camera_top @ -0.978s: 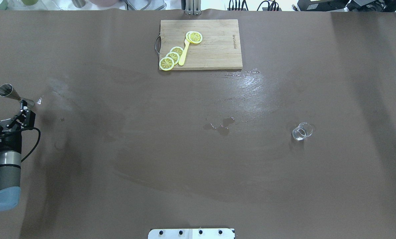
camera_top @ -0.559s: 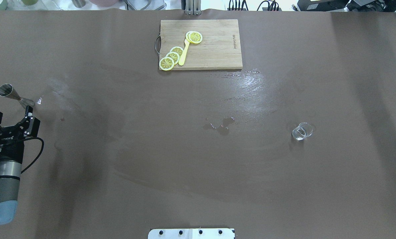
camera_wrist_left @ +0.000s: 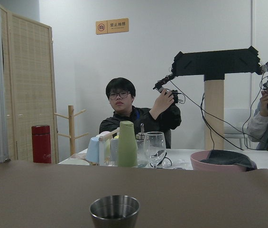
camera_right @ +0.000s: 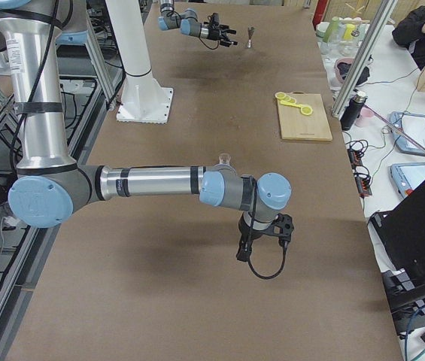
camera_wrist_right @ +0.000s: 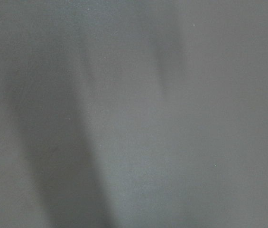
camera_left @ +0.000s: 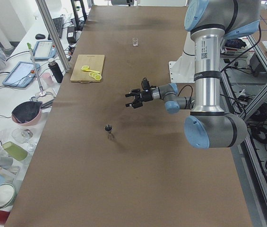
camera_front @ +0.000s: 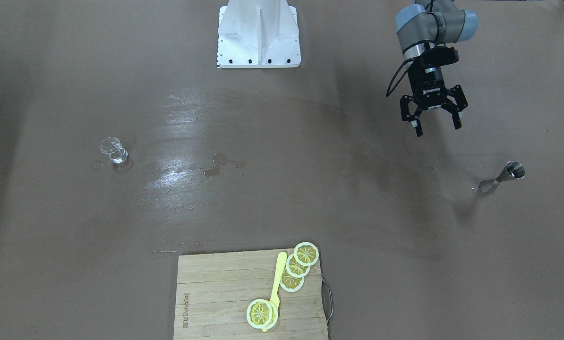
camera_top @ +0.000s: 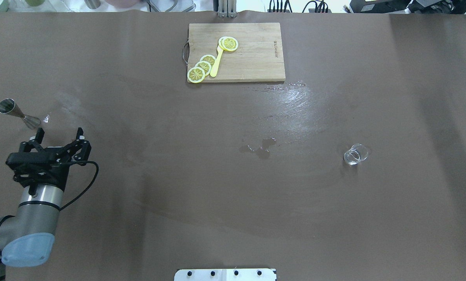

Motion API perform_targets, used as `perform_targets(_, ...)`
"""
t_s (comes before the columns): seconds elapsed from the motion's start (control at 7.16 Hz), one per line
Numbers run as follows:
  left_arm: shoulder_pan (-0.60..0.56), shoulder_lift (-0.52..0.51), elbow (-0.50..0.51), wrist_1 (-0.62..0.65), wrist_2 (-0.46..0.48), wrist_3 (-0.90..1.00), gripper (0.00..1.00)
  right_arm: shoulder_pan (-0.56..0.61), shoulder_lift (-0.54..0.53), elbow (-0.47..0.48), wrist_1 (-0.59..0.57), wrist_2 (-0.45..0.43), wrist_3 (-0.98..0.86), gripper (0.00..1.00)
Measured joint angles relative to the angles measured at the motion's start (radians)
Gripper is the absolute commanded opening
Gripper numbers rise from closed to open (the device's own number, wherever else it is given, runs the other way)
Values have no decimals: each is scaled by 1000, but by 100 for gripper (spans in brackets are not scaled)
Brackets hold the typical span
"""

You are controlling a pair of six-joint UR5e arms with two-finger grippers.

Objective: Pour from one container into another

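A small steel jigger (camera_top: 16, 111) stands upright near the table's left edge, and the left wrist view looks level at its rim (camera_wrist_left: 115, 209). My left gripper (camera_top: 59, 134) hovers open and empty beside it, nearer the robot and toward the table's middle, not touching it. In the front-facing view the left gripper (camera_front: 438, 128) hangs well clear of the jigger (camera_front: 504, 177). A clear glass (camera_top: 356, 154) stands alone on the right half. My right gripper (camera_right: 263, 242) shows only in the exterior right view, open and empty above the table.
A wooden cutting board (camera_top: 252, 58) with lemon slices and a yellow utensil lies at the far middle. A small puddle (camera_top: 262, 148) wets the mat at centre. The white robot base (camera_top: 225, 274) is at the near edge. Cups and operators line the far side.
My left gripper has swung away from the jigger, toward the table's middle and slightly nearer the robot. It stays open. The jigger and the glass have not moved.
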Motion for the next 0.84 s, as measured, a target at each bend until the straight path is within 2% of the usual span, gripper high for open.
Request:
perform_targets(0.14, -74, -78, 5, -71, -153, 166, 99, 0, -3, 1, 0, 0, 1, 100)
perform_targets(0.42, -327, -203, 51, -159, -543, 446, 99, 0, -5, 1, 0, -1, -1, 100)
perform_targets(0.56, -463, -235, 88, -157, -763, 498, 99, 0, -6, 3, 0, -2, -4, 100)
perform_targets(0.84, -739, -262, 162, -57, -1233, 529, 99, 0, -6, 3, 0, -2, -7, 100)
